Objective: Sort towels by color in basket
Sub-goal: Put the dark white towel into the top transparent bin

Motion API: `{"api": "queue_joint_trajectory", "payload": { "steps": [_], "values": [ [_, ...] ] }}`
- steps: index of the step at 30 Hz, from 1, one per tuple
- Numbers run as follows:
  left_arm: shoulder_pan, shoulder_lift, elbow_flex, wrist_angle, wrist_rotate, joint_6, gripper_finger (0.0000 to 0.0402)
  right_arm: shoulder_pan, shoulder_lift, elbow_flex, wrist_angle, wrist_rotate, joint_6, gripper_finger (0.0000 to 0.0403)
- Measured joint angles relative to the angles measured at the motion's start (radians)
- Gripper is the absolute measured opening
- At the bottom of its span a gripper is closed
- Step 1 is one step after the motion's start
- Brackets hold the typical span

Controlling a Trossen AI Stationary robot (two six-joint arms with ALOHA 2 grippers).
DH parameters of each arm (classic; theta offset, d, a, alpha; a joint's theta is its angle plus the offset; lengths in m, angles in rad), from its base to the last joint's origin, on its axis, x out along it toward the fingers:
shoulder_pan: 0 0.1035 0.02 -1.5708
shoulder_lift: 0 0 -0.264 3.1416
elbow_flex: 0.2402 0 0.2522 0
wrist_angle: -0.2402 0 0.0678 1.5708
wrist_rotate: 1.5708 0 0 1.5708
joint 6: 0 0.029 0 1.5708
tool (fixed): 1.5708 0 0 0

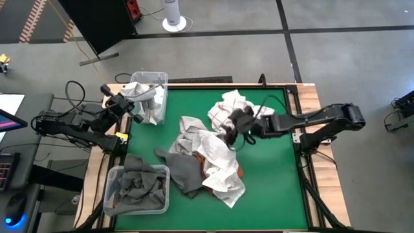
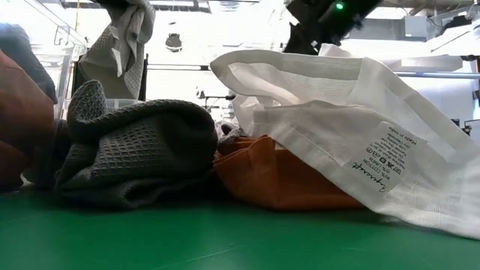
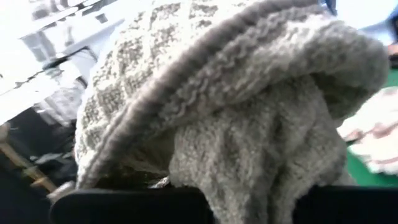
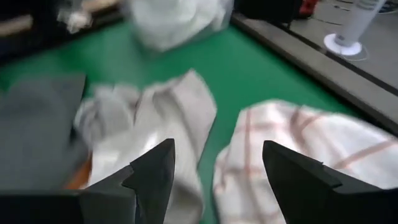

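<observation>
Green table framed in wood, seen from above with both dark arms reaching in from the two sides. Central heap of towels at mid-table: a plain white towel draped over the top and down the near right side, a dark grey waffle-weave towel at the near left of the heap, a rust-orange towel showing only as an edge beneath the white one. Checked white towel bunched just beyond the heap, at the far right of it. Clear plastic bin at the near left corner, filled with folded dark grey cloth. Second clear bin at the far left, holding light cloth, contents otherwise not distinguishable. Right gripper poised well above the heap's right side between the plain white towel and the checked one, fingers spread wide in the wrist view with nothing between them. Left gripper raised at the near edge of the far-left bin, fingers closed on a grey-checked towel that hangs down over the bin and fills the left wrist view. Printed care label on the plain white towel, facing the low camera. White fan base on the grey floor beyond the table.
</observation>
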Motion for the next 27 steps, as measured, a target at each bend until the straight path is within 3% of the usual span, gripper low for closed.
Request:
{"api": "queue_joint_trajectory", "payload": {
  "steps": [4, 10, 17, 27],
  "values": [
    [0.014, 0.011, 0.000, 0.080, -0.114, 0.096, 0.0013, 0.051, -0.034, -0.100, 0.057, 0.047, -0.005, 0.0270],
    [0.123, 0.050, 0.000, 0.120, -0.114, 0.149, 0.0013, 0.103, -0.051, -0.170, 0.194, 0.055, -0.043, 0.0270],
    [0.357, 0.151, 0.000, 0.057, 0.104, -0.002, 0.0008, 0.176, -0.051, -0.168, 0.328, 0.052, -0.130, 0.0270],
    [0.728, 0.324, -0.001, -0.185, 0.456, -0.200, 0.0007, 0.281, -0.051, -0.167, 0.333, 0.051, -0.101, 0.0270]
  ]
}}
